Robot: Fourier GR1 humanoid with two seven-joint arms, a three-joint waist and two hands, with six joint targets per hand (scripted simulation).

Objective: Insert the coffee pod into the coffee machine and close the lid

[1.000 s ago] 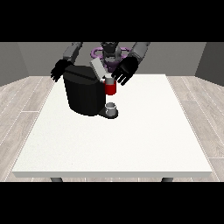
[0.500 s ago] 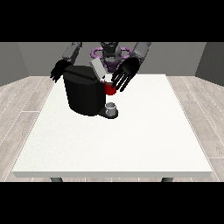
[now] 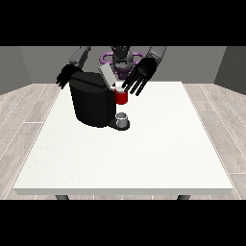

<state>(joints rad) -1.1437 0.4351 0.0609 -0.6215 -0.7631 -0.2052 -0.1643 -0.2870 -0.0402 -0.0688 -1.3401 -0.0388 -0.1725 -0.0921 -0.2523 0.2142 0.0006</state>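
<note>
Your hand at the view's right [image 3: 142, 73], fingers spread and holding nothing, hovered just above the coffee machine's [image 3: 93, 98] red pod holder [image 3: 121, 97]. The lid [image 3: 107, 76] stood raised, so closing remained. I could not see the pod itself.

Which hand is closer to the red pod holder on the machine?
Left, the hand at the view's right: its spread fingers hang just above the red pod holder. The hand at the view's left sits behind the coffee machine, on its far side.
</note>
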